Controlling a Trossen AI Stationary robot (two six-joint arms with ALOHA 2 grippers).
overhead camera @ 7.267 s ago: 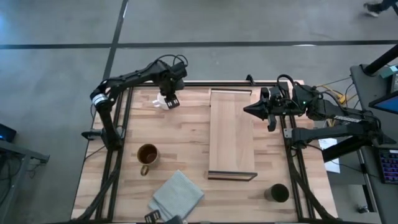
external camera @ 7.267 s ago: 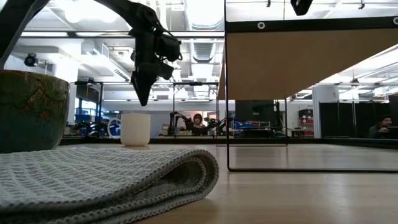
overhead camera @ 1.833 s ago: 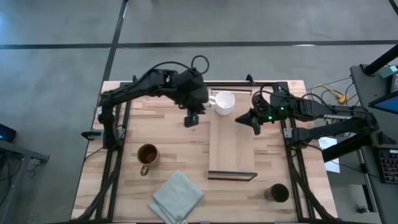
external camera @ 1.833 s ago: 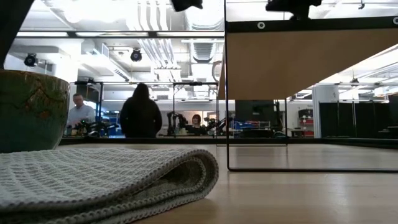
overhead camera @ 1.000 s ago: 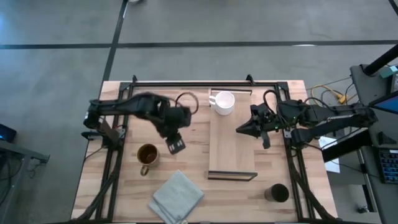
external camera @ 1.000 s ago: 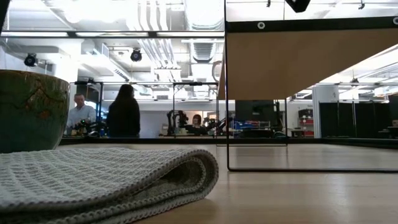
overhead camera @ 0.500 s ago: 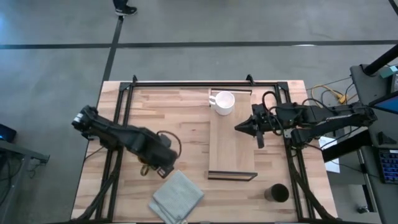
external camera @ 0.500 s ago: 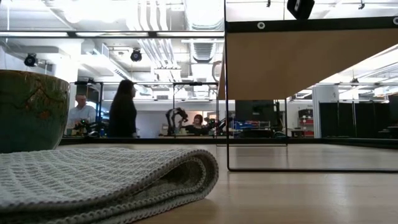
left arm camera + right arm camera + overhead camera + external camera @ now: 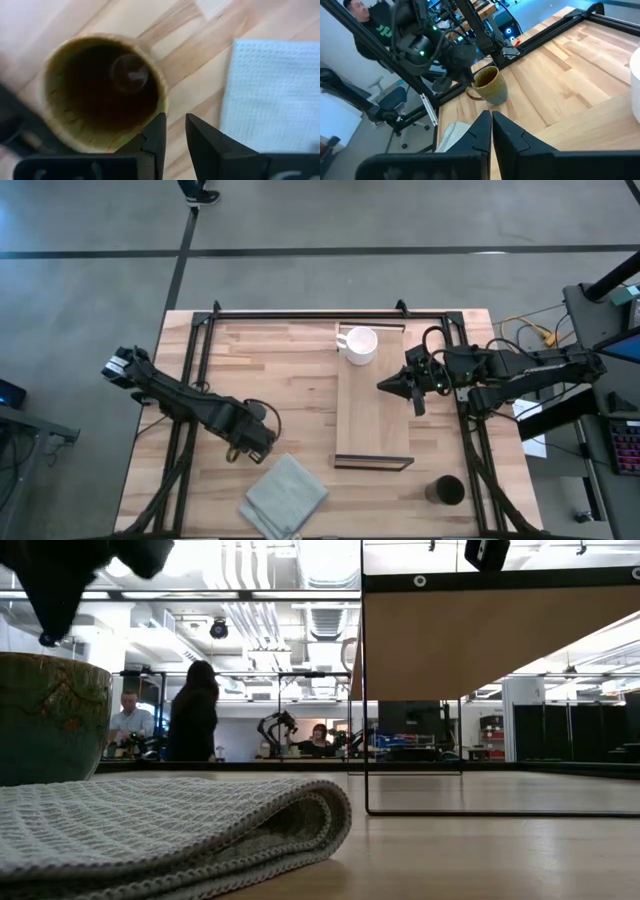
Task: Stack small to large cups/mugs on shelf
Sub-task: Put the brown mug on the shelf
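**Left gripper over brown mug; white mug on shelf**

Left gripper (image 9: 258,442) hangs directly above the brown mug (image 9: 102,92), fingers nearly together, holding nothing. Grey cloth (image 9: 284,497) lies just beside. White mug (image 9: 359,345) stands on the shelf (image 9: 372,415) at its far end. Right gripper (image 9: 392,384) hovers at the shelf's right edge, fingers pressed together, empty. Dark cup (image 9: 446,491) sits near the table's front right corner. No legible writing.
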